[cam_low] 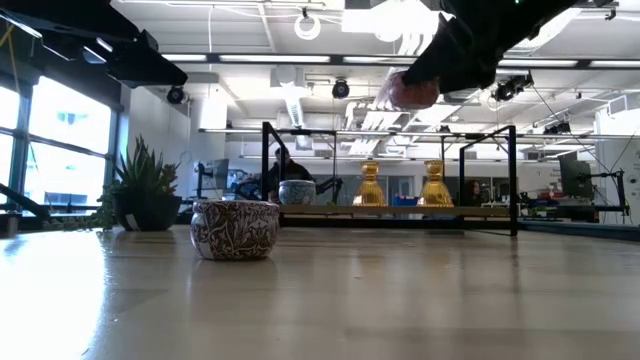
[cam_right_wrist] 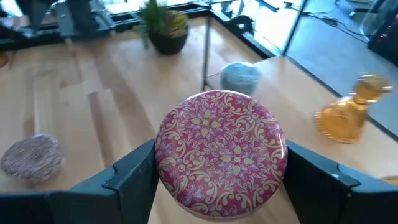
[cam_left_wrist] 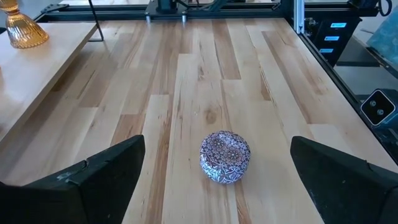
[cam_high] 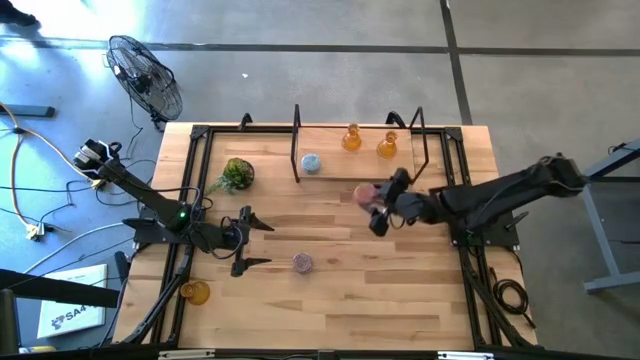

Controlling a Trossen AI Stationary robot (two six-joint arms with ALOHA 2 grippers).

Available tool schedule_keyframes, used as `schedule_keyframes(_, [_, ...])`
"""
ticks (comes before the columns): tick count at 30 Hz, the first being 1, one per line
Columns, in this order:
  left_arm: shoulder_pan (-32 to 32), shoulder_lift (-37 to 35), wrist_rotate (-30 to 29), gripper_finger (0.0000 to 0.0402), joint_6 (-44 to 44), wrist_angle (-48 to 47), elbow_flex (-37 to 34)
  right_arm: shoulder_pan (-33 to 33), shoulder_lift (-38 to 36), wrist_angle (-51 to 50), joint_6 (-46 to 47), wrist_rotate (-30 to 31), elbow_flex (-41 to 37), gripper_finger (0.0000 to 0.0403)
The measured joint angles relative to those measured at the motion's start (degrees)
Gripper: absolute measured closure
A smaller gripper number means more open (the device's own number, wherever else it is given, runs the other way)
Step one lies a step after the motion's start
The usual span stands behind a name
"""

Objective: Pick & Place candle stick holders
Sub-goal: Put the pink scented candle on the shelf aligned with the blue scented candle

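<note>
My right gripper (cam_high: 380, 203) is shut on the pink round holder (cam_right_wrist: 221, 149), held high over the table just in front of the raised shelf (cam_high: 330, 170). On the shelf stand two amber bottle-shaped holders (cam_high: 351, 138) (cam_high: 387, 146) and the pale blue round one (cam_high: 311, 163). The lilac round holder (cam_high: 302, 262) stands on the table, and my left gripper (cam_high: 262, 243) is open just left of it, touching nothing. A third amber holder (cam_high: 195, 292) stands at the near left. My right gripper pinches the pink holder by its round side wall (cam_right_wrist: 163, 163), one finger (cam_right_wrist: 134, 174) on each side. The fingers come from the table's right side. The holder is lifted clear of the table, as the low view (cam_low: 413, 92) shows.
A small green plant (cam_high: 237, 174) in a pot stands at the far left of the table. Black frame posts (cam_high: 296, 140) stand around the shelf. Bare wood lies between the two grippers and along the near edge.
</note>
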Motion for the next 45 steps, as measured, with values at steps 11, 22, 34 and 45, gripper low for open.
schedule_keyframes(11, [0.0, 0.0, 0.0, 0.0004, 0.0, 0.0, 0.0, -12.0, -4.1, -4.9, -2.9, -7.6, 0.0, 0.0123])
schedule_keyframes(22, [0.0, 0.0, 0.0, 0.0004, 0.0, 0.0, 0.0, -24.3, -3.9, -9.8, -2.0, -9.5, 0.0, 0.0123])
schedule_keyframes(34, [0.0, 0.0, 0.0, 0.0004, 0.0, 0.0, 0.0, -31.4, -3.3, -15.1, 5.7, -11.5, 0.0, 0.0123])
schedule_keyframes(45, [0.0, 0.0, 0.0, 0.0004, 0.0, 0.0, 0.0, -30.1, 1.9, -12.4, 5.4, -9.4, 0.3, 0.0123])
